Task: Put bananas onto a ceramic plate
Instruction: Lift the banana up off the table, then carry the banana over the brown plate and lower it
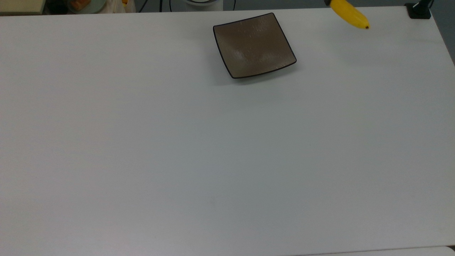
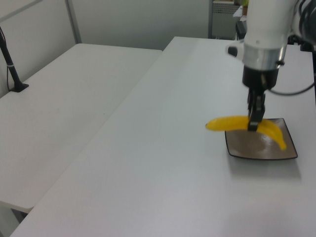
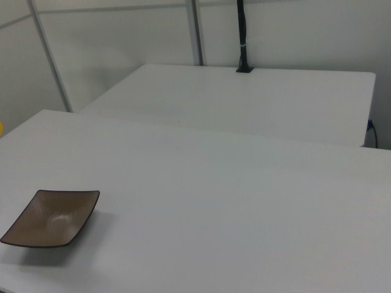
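A bright yellow banana hangs in the air, level, with my gripper shut on its middle from above. In the left view it overlaps the far edge of the square brown-grey ceramic plate. In the top view the banana shows at the upper right edge, well to the right of the plate, and its faint shadow lies on the table below it. The plate lies bare at the right view's lower left.
A white table carries the plate. A second white table stands beside it, with a black post clamped to its far edge. A black clamp base sits at the top view's upper right corner. Clutter lies beyond the table's far edge.
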Robot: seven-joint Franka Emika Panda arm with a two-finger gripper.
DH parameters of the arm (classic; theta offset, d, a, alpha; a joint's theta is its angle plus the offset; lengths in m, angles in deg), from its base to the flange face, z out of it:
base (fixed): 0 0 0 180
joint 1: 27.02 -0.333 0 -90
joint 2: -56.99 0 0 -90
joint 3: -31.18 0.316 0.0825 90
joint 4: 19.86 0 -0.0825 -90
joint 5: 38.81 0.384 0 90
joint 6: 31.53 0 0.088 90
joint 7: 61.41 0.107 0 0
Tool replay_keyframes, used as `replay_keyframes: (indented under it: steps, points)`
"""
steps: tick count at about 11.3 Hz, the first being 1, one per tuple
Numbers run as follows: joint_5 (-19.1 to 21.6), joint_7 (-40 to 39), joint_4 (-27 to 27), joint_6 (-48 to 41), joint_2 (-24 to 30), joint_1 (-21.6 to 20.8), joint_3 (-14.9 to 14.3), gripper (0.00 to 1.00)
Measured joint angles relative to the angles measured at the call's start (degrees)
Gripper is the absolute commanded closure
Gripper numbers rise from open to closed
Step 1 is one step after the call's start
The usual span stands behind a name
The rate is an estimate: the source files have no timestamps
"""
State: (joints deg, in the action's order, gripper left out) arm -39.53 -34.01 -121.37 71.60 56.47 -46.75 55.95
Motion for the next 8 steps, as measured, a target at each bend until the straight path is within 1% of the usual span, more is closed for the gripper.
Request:
replay_keyframes:
  steps: [2, 4, 5, 7, 8]
  points:
    - [1.7, -2.8, 0.0, -3.0, 2.9, 0.1, -2.5, 1.0]
    - [2.7, -5.1, 0.0, -5.1, 5.3, 0.2, -6.2, 1.0]
    - [2.7, -5.7, 0.0, -5.6, 5.7, 0.2, -7.2, 1.0]
    - [2.8, -6.4, 0.0, -7.6, 6.1, 0.2, -10.8, 1.0]
    - [3.4, -6.6, -0.1, -8.7, 6.1, 0.2, -12.9, 1.0]
